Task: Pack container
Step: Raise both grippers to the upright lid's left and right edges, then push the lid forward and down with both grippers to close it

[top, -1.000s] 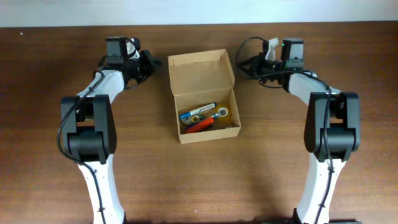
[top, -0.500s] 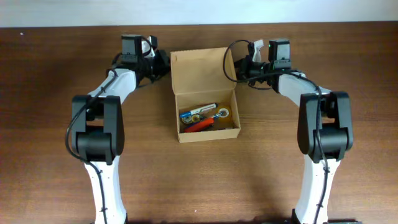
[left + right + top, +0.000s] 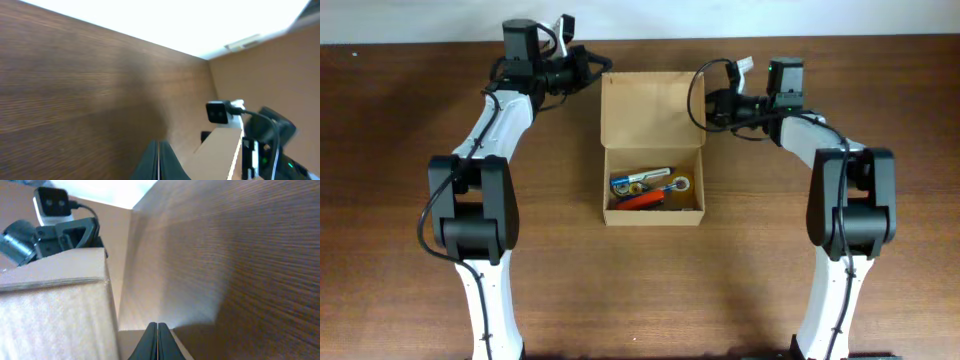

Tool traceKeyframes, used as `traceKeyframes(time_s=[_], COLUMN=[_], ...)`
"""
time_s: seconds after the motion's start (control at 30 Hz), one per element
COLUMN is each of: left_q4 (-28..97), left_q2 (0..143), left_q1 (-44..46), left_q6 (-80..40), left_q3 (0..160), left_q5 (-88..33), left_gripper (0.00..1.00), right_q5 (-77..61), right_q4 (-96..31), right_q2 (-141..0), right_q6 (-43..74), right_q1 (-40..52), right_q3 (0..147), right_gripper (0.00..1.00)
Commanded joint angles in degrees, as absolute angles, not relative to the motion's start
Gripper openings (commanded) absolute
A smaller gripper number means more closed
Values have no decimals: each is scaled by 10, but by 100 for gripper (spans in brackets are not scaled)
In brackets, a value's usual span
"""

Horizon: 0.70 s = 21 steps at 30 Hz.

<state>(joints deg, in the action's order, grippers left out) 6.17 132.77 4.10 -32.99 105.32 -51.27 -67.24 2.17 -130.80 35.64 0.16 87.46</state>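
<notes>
On the dark brown wooden worktop [image 3: 400, 200], the left tool [image 3: 600, 68] reached in toward the far-left corner of the lid. Its fingers were pressed together on nothing, as the left wrist view confirmed [image 3: 157, 161]. Whether they touched the cardboard could not be told.

The small rectangular tan cardboard container [image 3: 655, 216] sat about midway between the left and right edges of the worktop, nearer the far edge than the near one. Its mouth faced up. The hinged flap lid [image 3: 653, 108] was thrown back on the far side, though how steeply it stood was unclear. The box body's long axis ran left to right, parallel to the near edge. With the flap open, the whole thing stretched from near to far. Inside lay a blue-and-white pen [image 3: 640, 176], a red pen [image 3: 642, 200] and a small yellowish roll of tape [image 3: 681, 183].

The right tool [image 3: 708, 105] sat just beside the flap's right edge, its fingers likewise pressed together and empty [image 3: 157, 341].

The container looked light and thin-walled. It was probably stiff enough to push but easily creased, and likely to slide on the smooth wood. The free far edge of the flap seemed the best place to push or pinch, with one tool at each corner so that it folded evenly over the hinge.
</notes>
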Motion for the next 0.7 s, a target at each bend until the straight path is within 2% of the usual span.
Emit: traceKeyframes(time_s=[0.0,0.43,0.67], left_q4=[61,69,159], left_q2=[1334,1291,1241], left_q1=[40,39,40], left_q6=[-299,-234,-147], left_q3=[1064,1064,1064], left_q5=[-571,-592,-587], left_gripper=[2,2,2], right_q5=[-721,-736,-769], right_q4=[24,24,24], right_q2=[-1290,-1228,-1223], right_q6=[332,317,318], right_q1=[-1,-11,-14], right_q3=[889,889,889], right_gripper=[4,4,4])
